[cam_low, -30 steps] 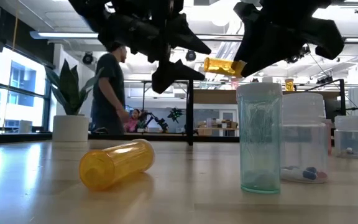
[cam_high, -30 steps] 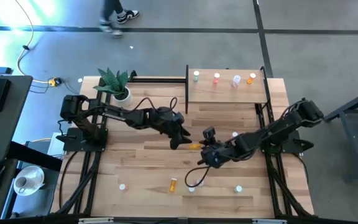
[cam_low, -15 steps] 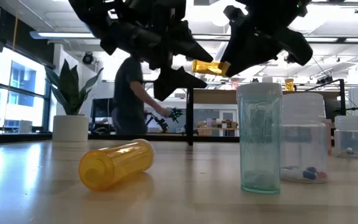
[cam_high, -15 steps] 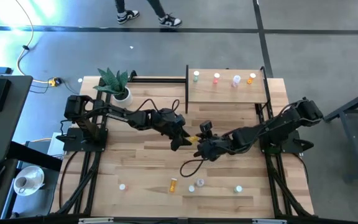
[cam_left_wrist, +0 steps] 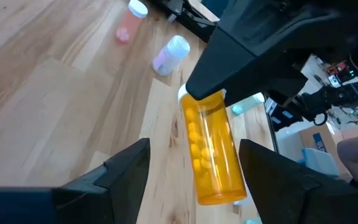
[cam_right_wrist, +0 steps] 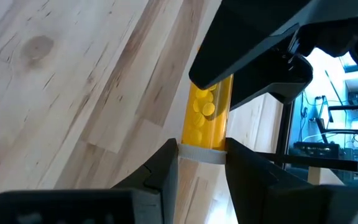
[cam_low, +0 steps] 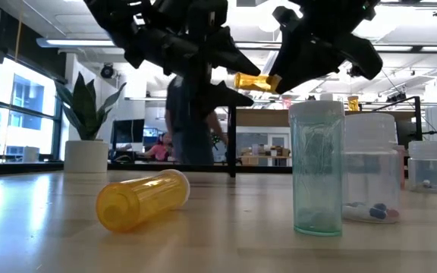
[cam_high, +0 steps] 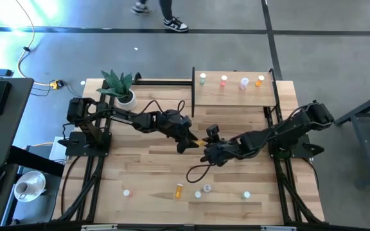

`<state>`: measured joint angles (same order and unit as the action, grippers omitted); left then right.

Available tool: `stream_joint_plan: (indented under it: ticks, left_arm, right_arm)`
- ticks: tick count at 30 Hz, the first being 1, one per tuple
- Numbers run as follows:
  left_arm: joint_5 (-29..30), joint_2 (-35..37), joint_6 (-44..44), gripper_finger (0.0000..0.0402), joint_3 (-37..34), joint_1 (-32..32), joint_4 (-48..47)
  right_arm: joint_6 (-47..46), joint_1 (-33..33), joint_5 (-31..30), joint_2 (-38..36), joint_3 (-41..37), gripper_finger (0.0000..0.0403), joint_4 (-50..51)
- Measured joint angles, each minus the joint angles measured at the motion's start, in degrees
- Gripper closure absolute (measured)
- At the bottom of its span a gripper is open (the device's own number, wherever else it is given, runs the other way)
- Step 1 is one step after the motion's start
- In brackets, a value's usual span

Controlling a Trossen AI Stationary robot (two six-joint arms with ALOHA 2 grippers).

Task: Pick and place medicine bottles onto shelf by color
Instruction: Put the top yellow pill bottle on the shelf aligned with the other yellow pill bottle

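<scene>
- The two arms meet in the air over the middle of the table (cam_high: 140, 167), and a hand-over of one orange pill bottle (cam_low: 255, 81) is under way.
- A second ago the right gripper (cam_high: 208, 145) was already near the left gripper, close to the middle of the table. Now it has come a little closer to the left gripper (cam_high: 190, 139), so the two nearly touch.
- The right gripper is squeezed shut on the pale cap end of the orange pill bottle. In the right wrist view the cap (cam_right_wrist: 202, 154) sits tight between its two fingers.
- The bottle lies on its side, high off the table, with small yellow pills (cam_left_wrist: 199, 140) showing inside it.
- The left gripper's jaws stand wide, one on each side of the bottle's free end. They have begun to close a tiny bit, but they do not hold the bottle yet.
- This looks like the bottle going from the right arm to the left arm, and it is only half done.
- The shelf (cam_high: 233, 96) is at about 1 o'clock from the grippers. Four little bottles already stand in a row along its far edge, and the one at the right end is orange (cam_high: 260, 81).
- More bottles wait on the table near its front edge, at 6 o'clock. One is a second orange bottle (cam_high: 178, 190) lying down, with a teal bottle (cam_low: 316, 168) just to its right.
- A person (cam_low: 192, 121) is now walking past in the room behind the table.
</scene>
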<state>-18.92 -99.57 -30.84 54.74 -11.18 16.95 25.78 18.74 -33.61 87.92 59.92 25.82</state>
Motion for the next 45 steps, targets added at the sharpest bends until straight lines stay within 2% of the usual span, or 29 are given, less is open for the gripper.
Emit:
stream_joint_plan:
  ticks: [12, 19, 25, 35, 40, 45]
  left_arm:
    - [0.0, 0.0, 2.2, 0.0265, 0.0, 0.0, 0.1]
    - [0.0, 0.0, 3.3, 0.0305, 0.0, 0.0, 0.0]
    - [0.0, 0.0, 4.0, 0.0312, 0.0, 0.0, 0.0]
    - [0.7, 0.1, 4.6, 0.0311, 0.0, 0.0, 0.2]
    - [1.3, 0.1, 5.1, 0.0311, 0.0, -0.6, 2.1]
    - [1.2, 0.1, 6.3, 0.0311, 0.0, -1.3, 6.8]
  right_arm:
    - [0.2, -0.1, -0.7, 0.0, 0.0, 0.0304, 0.1]
    - [0.2, -0.1, -0.9, 0.0, 0.0, 0.0304, 0.1]
    - [-0.4, -0.1, -1.0, 0.0, 0.0, 0.0287, 0.0]
    - [-3.3, 0.1, -4.7, -0.2, 0.2, 0.0236, 0.0]
    - [-4.3, 0.2, -8.1, -1.0, 4.2, 0.0223, 3.2]
    - [-4.8, 0.2, -8.1, -3.6, 9.7, 0.0222, 8.9]
